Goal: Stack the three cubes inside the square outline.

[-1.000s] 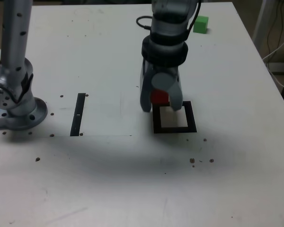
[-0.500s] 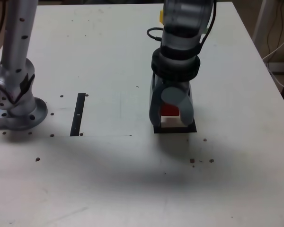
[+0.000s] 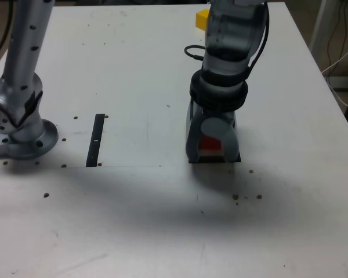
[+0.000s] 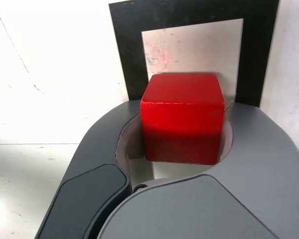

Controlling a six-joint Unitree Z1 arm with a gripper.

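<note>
The pincer, clenched on the red cube, has descended over the square outline.

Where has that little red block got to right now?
The red block sits gripped in the end effector, right over the square outline, toward the exterior view's right of the table; the wrist view shows it above the outline's pale centre.

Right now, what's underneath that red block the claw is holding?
Under the red cube lies the pale centre of the square outline. The gripper and cube cover part of it, so I cannot tell whether the cube touches down.
</note>
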